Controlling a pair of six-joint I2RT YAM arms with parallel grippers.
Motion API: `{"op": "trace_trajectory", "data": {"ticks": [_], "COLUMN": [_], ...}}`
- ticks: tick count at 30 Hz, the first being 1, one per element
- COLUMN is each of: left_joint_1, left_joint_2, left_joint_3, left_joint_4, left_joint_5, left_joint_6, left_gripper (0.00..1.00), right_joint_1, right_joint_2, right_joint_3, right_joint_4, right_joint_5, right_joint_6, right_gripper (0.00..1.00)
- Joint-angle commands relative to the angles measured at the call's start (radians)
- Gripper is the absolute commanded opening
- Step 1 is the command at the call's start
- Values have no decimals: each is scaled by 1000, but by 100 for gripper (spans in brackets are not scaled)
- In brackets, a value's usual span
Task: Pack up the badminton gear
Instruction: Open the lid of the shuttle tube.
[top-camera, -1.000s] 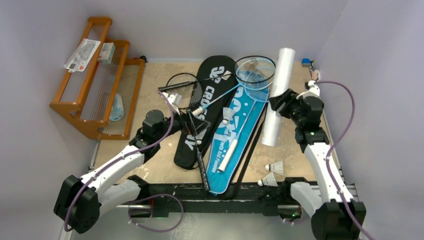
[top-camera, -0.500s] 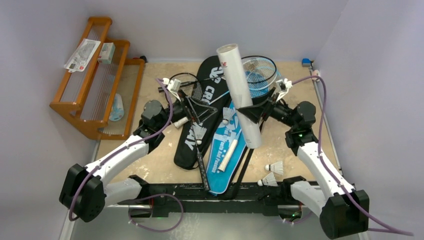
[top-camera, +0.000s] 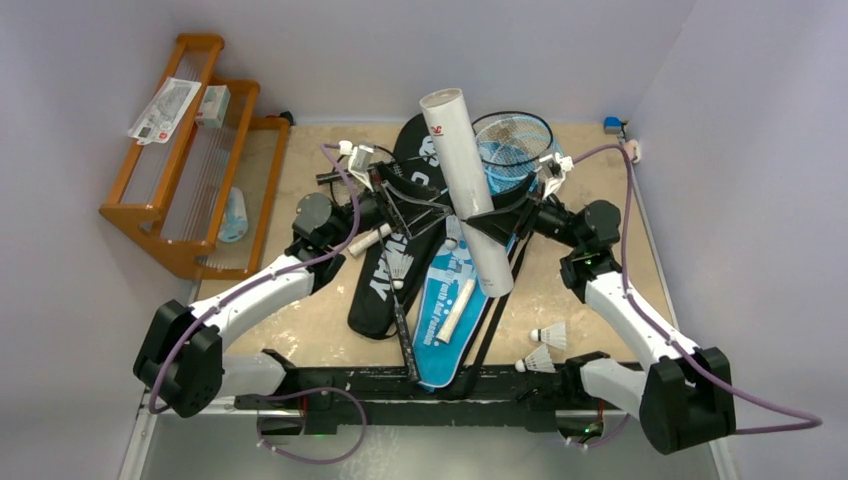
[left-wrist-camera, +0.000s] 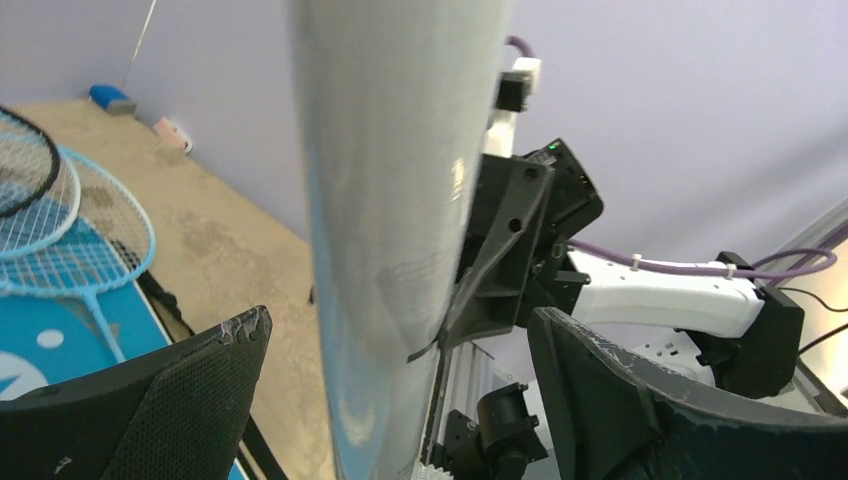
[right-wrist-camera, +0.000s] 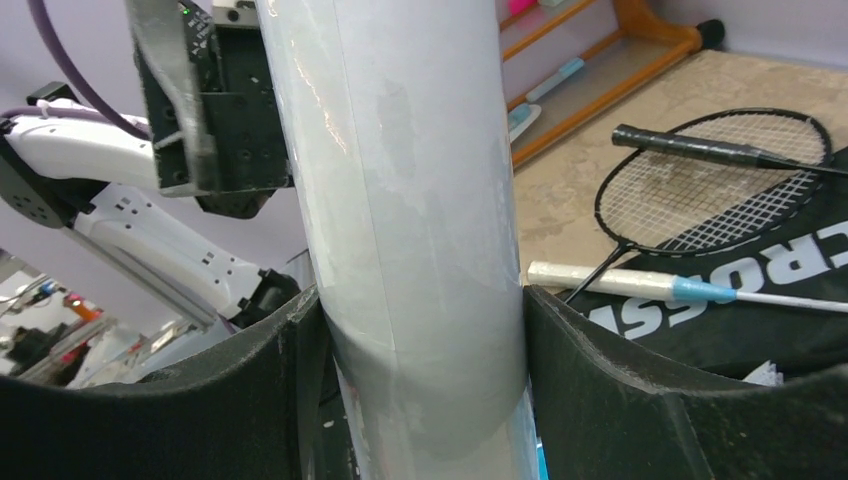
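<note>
Clamps white tube mid-length in right gripper, raised and tilted over black cover and blue cover. Brackets same tube with left gripper, fingers spread wide, no contact seen. Looks early: nothing packed, shuttlecocks loose on table, rackets outside covers.

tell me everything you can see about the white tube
The white tube is a long, smooth cylinder with a glossy, wrapped-looking surface, a round top end and a small red mark just below it. It is held off the table above the blue cover, tilted, with its upper end toward the far wall. The right claw is clamped around its lower half, both fingers pressing its sides. The left claw stands open around it, its fingers apart from the tube.
</note>
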Motion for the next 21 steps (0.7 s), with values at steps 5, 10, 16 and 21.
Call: {"op": "trace_trajectory", "data": {"ticks": [5,10,16,21], "left_joint_1": [-51,-59,-60,-60], "left_joint_2": [35,56,55,2], "left_joint_3": [83,117,131,170], "left_joint_4": [77,31,3,-237], "left_joint_5": [-48,-80,-97,-185], "left_joint_6": [138,154,168,262], "left_gripper": [99,98,84,52], "right_joint_1": [64,106,130,130], "right_joint_2": [61,72,80,22], "right_joint_3": [27,31,42,80], "right_joint_4": [201,198,119,-235], "right_joint_5": [-74,-76,-81,84], "right_joint_6": [100,82,27,-157], "right_gripper": [53,53,66,99]}}
